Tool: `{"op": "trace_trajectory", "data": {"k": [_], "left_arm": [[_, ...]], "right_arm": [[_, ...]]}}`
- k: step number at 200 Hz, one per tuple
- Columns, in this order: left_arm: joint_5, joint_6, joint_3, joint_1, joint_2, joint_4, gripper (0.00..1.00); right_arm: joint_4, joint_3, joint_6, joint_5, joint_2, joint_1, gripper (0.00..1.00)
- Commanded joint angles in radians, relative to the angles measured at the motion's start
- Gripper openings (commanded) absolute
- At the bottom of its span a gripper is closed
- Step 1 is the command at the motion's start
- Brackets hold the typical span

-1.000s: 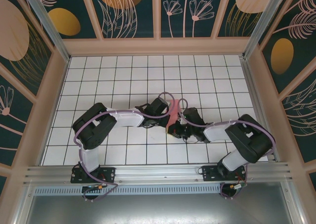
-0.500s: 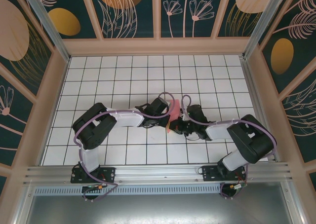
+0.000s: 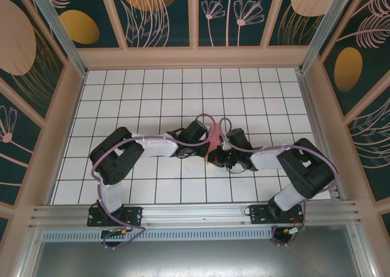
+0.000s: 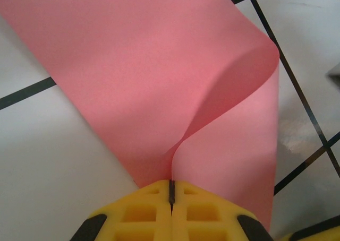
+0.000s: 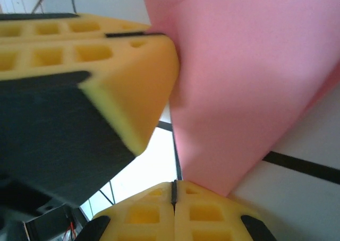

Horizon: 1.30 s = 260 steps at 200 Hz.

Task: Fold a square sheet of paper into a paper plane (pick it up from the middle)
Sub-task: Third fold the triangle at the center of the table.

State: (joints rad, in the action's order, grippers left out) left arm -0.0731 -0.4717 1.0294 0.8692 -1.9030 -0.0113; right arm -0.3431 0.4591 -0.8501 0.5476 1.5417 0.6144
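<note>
White tiles ruled with dark grid lines cover the table point(image 3: 122, 94), which sits inside a pale wood-toned frame point(image 3: 195, 57). Dark teal walls point(image 3: 164, 21) rise on three sides, painted with peach and ochre discs and thin line-drawn leaves and flowers. A ribbed aluminium rail point(image 3: 195, 213) runs along the near edge, where both arm bases are bolted.

Near the middle of the grid, between the two wrists, the pink-red square sheet of paper point(image 3: 214, 136) stands lifted off the tiles. The left gripper point(image 4: 171, 192) has its yellow foam fingers pressed together on the sheet, which curls up out of the seam into a soft fold. The right gripper point(image 5: 173, 188) also has its fingers pressed together, tips touching the sheet's lower corner; whether that corner is nipped between them cannot be told.
</note>
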Motion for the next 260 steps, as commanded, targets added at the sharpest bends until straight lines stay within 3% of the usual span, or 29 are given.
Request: {"op": "trace_trajectory", "data": {"k": [1,53,135,194,260], "left_arm": [[-0.01,0.019,-0.012,-0.005,-0.054,0.057,0.0],[0.003,0.025,-0.011,-0.004,-0.049,0.071,0.0],[-0.007,0.025,-0.009,-0.004,-0.06,0.068,0.0],[-0.006,0.027,-0.008,-0.004,-0.064,0.073,0.0],[-0.008,0.027,-0.008,-0.005,-0.064,0.071,0.0]], "right_arm": [[0.004,0.008,0.022,-0.005,-0.06,-0.051,0.0],[-0.044,0.028,0.03,0.076,-0.012,-0.098,0.0],[-0.013,0.028,0.069,0.011,0.108,-0.092,0.0],[0.03,0.068,0.084,0.05,-0.024,-0.146,0.0],[0.007,0.087,0.117,0.065,0.061,-0.185,0.0]]}}
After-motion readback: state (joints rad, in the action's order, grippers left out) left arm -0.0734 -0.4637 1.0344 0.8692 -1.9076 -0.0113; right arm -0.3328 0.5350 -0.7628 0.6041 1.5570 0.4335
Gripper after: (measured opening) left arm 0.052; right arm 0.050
